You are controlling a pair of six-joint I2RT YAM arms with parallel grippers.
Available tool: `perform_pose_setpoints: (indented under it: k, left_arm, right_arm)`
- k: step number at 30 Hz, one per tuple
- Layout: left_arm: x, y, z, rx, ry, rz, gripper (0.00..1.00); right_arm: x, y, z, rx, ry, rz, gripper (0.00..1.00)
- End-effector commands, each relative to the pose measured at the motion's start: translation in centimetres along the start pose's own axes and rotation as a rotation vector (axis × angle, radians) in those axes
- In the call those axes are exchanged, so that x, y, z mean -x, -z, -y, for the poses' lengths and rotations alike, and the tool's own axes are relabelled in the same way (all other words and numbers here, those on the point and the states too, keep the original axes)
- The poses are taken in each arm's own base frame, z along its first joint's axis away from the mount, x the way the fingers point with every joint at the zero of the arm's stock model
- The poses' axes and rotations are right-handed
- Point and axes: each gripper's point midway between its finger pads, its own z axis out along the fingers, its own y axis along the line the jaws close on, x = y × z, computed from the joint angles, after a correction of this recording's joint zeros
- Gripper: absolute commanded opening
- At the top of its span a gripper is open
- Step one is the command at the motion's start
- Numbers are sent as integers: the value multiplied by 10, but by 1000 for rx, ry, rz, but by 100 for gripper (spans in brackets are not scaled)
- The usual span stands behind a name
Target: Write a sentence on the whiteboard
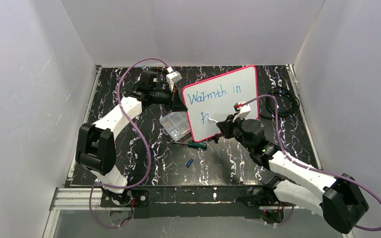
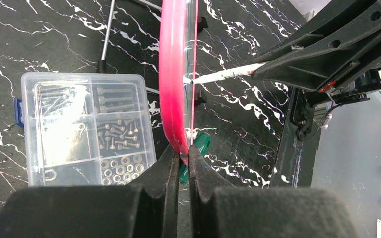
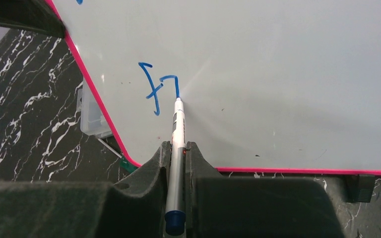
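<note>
Two lines of blue writing are carried by the whiteboard (image 1: 238,82). The sentence (image 1: 213,97) reads "Warmth in" up top, and underneath there's just an "f" plus a hooked stroke that looks like the start of an "r". Some tiny print is carried on the marker (image 3: 178,124) barrel, but it's too small to be read.

The whiteboard is found mid-bench toward the back, tipped up rather than lying flat. Its pink-red rim is pinched at the left edge by the left end effector (image 2: 181,156), jaws closed tight on it. The white marker is clamped in the right end effector (image 3: 177,148), and its tip is pressed to the board at the bottom of that hooked stroke.

The bench (image 1: 129,163) is done in black with white marble-type veins and is boxed in by plain white walls (image 1: 30,99). A clear plastic box (image 2: 87,129) of screws and washers is parked just beside the board. A green-handled screwdriver (image 1: 197,145) is laid at the board's lower corner, and a coil of black cable (image 1: 283,105) is seen off to its right. A small blue bit (image 1: 189,162) near the screwdriver can't be identified.

From the left wrist the board is only seen edge-on, and "Warmth in" is cropped out of the right wrist view.
</note>
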Motion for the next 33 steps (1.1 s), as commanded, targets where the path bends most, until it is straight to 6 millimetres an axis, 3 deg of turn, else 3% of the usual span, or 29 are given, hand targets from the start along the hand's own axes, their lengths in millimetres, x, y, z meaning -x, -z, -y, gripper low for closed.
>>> perform_pose_setpoints:
  k: [1, 17, 33]
  left_arm:
    - [27, 14, 35, -74, -95, 54, 0]
    - [27, 14, 35, -75, -96, 55, 0]
    - [27, 14, 34, -74, -94, 54, 0]
  right_arm:
    - [-13, 2, 8, -29, 10, -31, 1]
    - [33, 2, 1, -29, -40, 132, 1]
    - [26, 4, 15, -98, -45, 123, 1]
